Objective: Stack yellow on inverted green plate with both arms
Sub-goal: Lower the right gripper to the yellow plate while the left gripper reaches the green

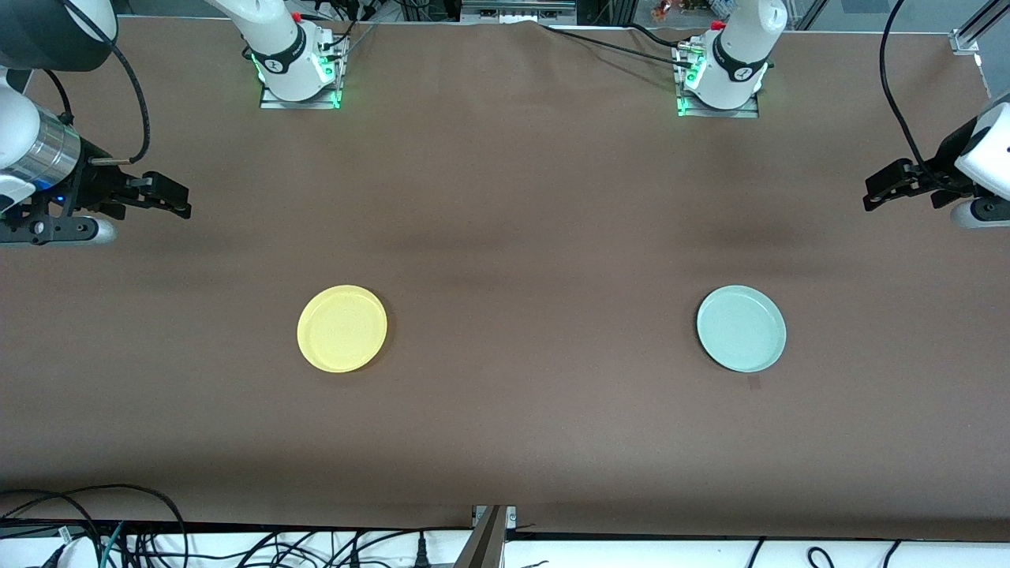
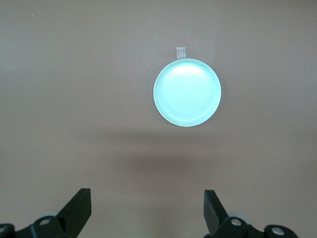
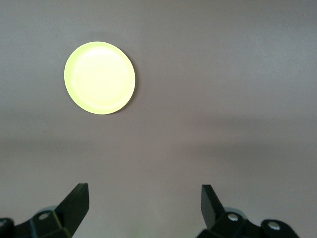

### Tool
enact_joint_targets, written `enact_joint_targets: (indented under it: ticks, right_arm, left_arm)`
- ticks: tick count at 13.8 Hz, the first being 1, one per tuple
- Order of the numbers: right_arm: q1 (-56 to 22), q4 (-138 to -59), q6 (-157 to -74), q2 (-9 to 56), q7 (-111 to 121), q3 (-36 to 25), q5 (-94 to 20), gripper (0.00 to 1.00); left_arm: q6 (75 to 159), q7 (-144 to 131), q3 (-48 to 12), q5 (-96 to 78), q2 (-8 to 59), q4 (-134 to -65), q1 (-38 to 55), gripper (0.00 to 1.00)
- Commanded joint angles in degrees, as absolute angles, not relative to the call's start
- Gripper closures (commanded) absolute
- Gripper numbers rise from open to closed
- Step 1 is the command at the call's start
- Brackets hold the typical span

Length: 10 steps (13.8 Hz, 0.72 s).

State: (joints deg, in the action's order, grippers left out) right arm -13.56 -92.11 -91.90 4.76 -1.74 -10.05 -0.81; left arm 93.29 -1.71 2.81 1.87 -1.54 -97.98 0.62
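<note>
Evidently nothing begun: pale mint-green round plate (image 1: 741,328) upright; bright yellow round plastic plate (image 1: 342,328) well apart.
Left gripper (image 2: 147,208), right gripper (image 3: 144,206) hang fingers apart over opposite worktop ends; flipping green likely first.

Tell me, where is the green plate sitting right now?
The green plate lies flat on the brown table, toward the left arm's end, level with the yellow plate and well apart from it, with a small tape mark beside it.
</note>
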Motion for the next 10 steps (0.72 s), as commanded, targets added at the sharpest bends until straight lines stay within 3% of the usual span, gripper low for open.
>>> enact_joint_targets:
  ticks: [1,8,10]
  right_arm:
    - [-13.4,-92.9,-92.6,4.1,-1.1,-9.9,0.2,0.0]
    - [-13.3,-93.0,-92.8,4.4,-1.2,-9.9,0.1,0.0]
    - [-13.4,-96.1,-96.2,4.4,-1.5,-9.8,0.0,0.0]
  left_arm:
    - [92.1,-0.1,2.6,1.4,-1.0,-96.4,0.4,0.0]
    - [92.1,-0.4,2.7,1.4,-0.2,-95.5,0.4,0.0]
    - [92.1,-0.3,2.7,1.3,0.0,-95.5,0.4,0.0]
